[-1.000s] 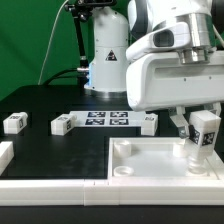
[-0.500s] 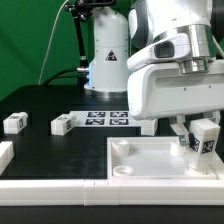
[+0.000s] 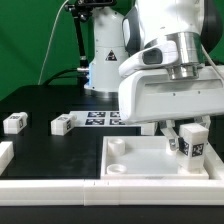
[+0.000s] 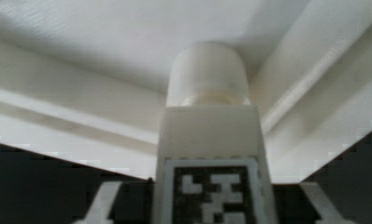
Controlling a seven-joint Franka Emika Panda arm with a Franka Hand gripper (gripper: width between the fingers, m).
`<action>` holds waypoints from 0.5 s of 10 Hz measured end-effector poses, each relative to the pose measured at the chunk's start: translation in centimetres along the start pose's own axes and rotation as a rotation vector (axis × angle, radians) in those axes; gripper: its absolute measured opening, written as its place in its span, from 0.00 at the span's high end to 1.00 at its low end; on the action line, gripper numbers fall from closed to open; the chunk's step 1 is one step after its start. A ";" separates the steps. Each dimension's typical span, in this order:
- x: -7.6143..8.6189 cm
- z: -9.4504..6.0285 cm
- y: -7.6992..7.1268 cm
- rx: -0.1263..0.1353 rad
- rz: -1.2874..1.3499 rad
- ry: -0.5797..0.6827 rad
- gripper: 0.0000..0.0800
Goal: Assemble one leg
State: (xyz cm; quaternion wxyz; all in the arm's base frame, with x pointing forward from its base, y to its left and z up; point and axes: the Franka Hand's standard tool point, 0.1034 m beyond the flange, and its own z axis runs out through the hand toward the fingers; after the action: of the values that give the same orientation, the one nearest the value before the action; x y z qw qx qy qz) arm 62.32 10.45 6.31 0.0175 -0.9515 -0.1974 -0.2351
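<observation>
My gripper [image 3: 187, 133] is shut on a white leg [image 3: 193, 146] with a black-and-white tag, holding it upright over the near right corner of the large white square tray [image 3: 130, 172]. In the wrist view the held leg [image 4: 213, 130] runs down the middle, its rounded end near the tray's raised rim [image 4: 94, 105], with a finger [image 4: 112, 205] on each side. Two loose legs lie on the black table at the exterior view's left: one [image 3: 14, 123] far left, one [image 3: 63, 124] nearer the middle. I cannot tell if the held leg touches the tray.
The marker board [image 3: 103, 118] lies flat behind the tray. A white rail [image 3: 45, 190] runs along the front edge, and a white piece [image 3: 4, 153] sits at the near left. The robot base [image 3: 100, 60] stands at the back before a green screen.
The arm has swung toward the exterior view's left and lowered slightly, and the held leg now stands more upright over the tray's corner. The loose legs have not moved.
</observation>
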 end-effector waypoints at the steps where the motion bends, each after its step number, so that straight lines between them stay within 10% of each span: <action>1: 0.0 0.0 0.0 0.000 -0.001 0.000 0.64; 2: 0.0 0.0 0.0 0.000 -0.001 0.000 0.64; 4: 0.0 0.0 0.0 0.000 -0.001 0.000 0.24; 5: 0.0 0.0 0.0 0.000 -0.001 0.000 0.20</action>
State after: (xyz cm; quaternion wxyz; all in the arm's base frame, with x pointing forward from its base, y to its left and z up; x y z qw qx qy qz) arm 62.33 10.47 6.31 0.0174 -0.9514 -0.1980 -0.2351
